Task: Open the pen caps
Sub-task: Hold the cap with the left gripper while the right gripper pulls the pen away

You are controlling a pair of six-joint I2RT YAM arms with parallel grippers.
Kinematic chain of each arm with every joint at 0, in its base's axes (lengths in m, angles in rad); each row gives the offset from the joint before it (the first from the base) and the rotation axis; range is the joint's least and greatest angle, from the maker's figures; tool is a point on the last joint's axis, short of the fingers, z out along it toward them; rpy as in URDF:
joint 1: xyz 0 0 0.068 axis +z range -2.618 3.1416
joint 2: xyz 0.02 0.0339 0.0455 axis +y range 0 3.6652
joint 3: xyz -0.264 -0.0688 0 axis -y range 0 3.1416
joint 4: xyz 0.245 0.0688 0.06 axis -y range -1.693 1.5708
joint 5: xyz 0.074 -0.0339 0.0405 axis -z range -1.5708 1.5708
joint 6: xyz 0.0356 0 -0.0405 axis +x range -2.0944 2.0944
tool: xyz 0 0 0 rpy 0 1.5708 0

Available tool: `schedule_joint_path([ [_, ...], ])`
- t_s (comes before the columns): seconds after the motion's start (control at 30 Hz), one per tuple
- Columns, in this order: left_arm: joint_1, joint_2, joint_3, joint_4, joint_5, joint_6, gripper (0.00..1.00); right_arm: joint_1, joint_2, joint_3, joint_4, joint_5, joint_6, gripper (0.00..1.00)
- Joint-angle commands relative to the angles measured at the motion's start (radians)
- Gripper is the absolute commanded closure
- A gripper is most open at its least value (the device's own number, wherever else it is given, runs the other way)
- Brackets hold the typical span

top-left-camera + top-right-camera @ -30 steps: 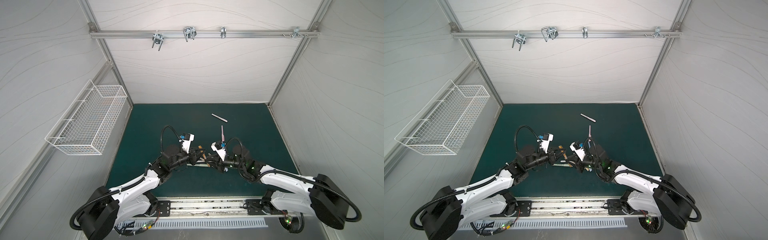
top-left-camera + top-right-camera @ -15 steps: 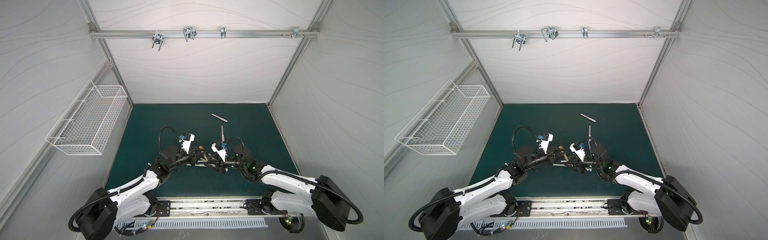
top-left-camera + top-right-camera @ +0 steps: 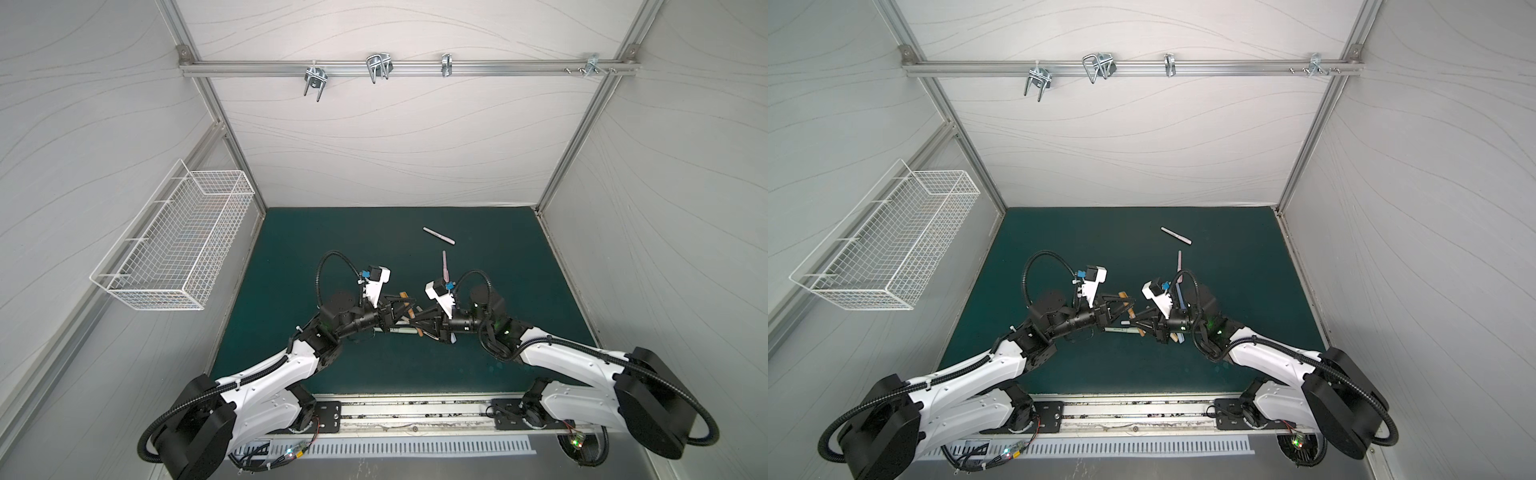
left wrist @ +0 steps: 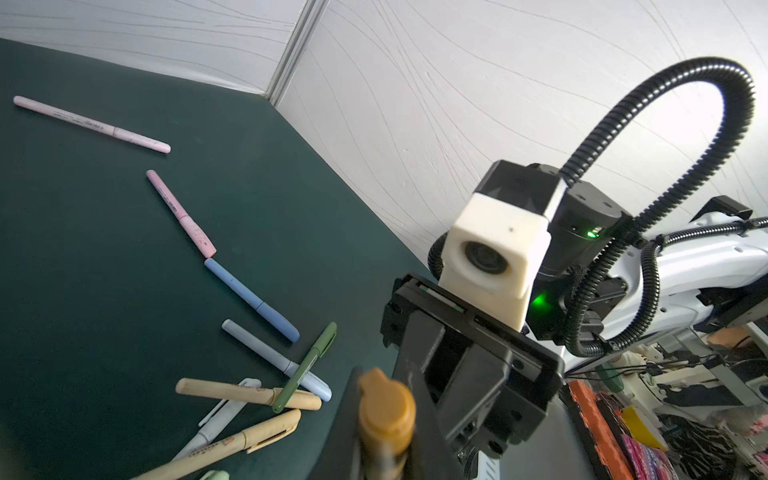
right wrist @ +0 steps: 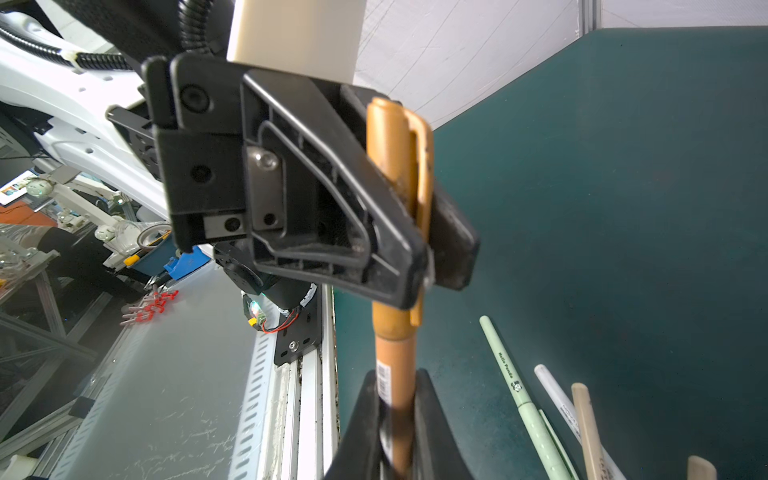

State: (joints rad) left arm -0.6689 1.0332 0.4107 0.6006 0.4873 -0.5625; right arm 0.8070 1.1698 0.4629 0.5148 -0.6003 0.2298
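Cap [image 5: 390, 145] of the one brown pen [image 5: 395, 353] is not yet off, pinched tight in my left gripper [image 5: 428, 266]; my right gripper [image 5: 397, 384] clamps the barrel close by the cap's rim, above the green mat [image 4: 83, 311]. Beneath and beyond this pen lie nine more: two pink pens [image 4: 180, 212], two blue pens [image 4: 251, 299], two tan pens [image 4: 249, 392], one dark green pen [image 4: 305, 365], one white pen [image 4: 224, 411], one pale green pen [image 5: 521, 388].
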Motion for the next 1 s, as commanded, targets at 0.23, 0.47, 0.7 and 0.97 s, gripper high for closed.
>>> schedule_joint_path([
  [0.23,-0.005,-0.002,0.040,-0.044,-0.145,-0.062,1.00,0.182,-0.060,0.002,-0.111,0.538,-0.159,1.00],
  [0.47,-0.005,-0.033,0.010,-0.030,-0.220,-0.073,1.00,0.365,-0.019,0.046,-0.151,0.908,-0.247,1.00],
  [0.7,-0.003,-0.053,-0.009,-0.011,-0.236,-0.070,1.00,0.273,-0.013,0.065,-0.205,0.477,-0.185,1.00],
  [0.97,-0.003,-0.111,-0.021,-0.032,-0.258,-0.057,1.00,0.032,0.023,0.031,-0.092,-0.056,-0.025,1.00],
])
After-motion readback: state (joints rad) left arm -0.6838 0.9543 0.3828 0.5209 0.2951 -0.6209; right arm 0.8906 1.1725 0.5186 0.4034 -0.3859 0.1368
